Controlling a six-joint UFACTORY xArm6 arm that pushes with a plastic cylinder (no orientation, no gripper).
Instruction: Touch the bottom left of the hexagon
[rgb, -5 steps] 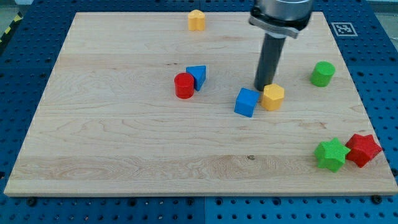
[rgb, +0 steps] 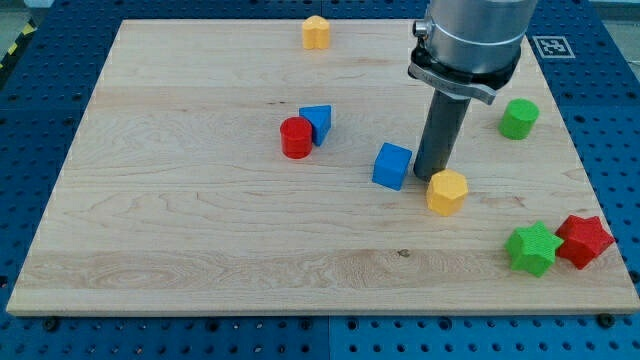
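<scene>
The yellow hexagon block (rgb: 447, 192) lies right of the board's middle. My tip (rgb: 427, 178) stands at the hexagon's upper left edge, touching or nearly touching it. The blue cube (rgb: 393, 165) sits just to the tip's left, so the tip is between the cube and the hexagon. The dark rod rises from the tip to the grey arm at the view's top.
A red cylinder (rgb: 296, 137) and a blue triangular block (rgb: 317, 122) touch left of centre. A second yellow block (rgb: 316, 32) is at the top edge. A green cylinder (rgb: 518, 118) is at the right. A green star (rgb: 532, 249) and red star (rgb: 584, 240) sit at the bottom right.
My tip moved toward the view's bottom. The yellow hexagon slid down and slightly right, away from the blue cube. The blue cube shifted slightly left.
</scene>
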